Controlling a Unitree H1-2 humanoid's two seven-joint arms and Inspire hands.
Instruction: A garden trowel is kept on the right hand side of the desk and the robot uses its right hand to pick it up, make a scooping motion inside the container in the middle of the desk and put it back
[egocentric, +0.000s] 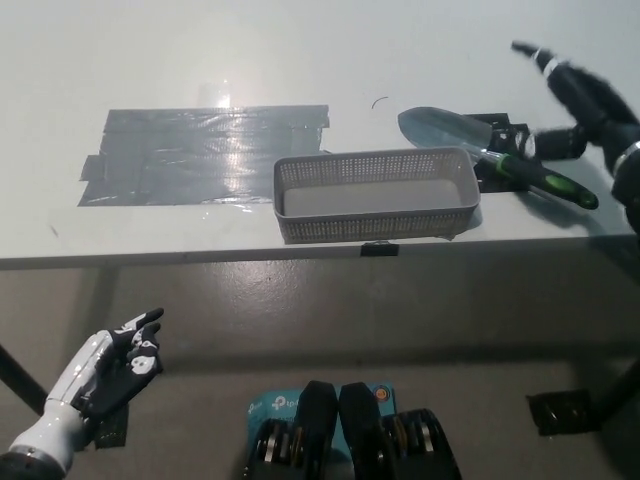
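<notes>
The job is only beginning: the garden trowel (500, 162) is lying flat on the white bench (300, 60), just to the right of the mesh basket (375, 225). Lifting, scooping and putting back are all waiting to be done.

The robot's black right hand (588, 102) is hovering to the right of the basket, above the trowel's handle. It is spread wide and gripping nothing. It is not touching the handle.

The white left hand (112, 368) is hanging loosely open and empty, well below and left of the basket, off the bench.

The trowel is showing a dull grey metal blade, pointed and slightly dished, with its tip reaching behind the basket's right end. Its black handle is looking rubbery, with bright green inserts.

The basket is a long, shallow rectangle of grey perforated plastic with nothing inside.

A wide patch of glossy grey tape (200, 155) is shining to the basket's left. Black tape (505, 128) is marking the spot under the trowel.
</notes>
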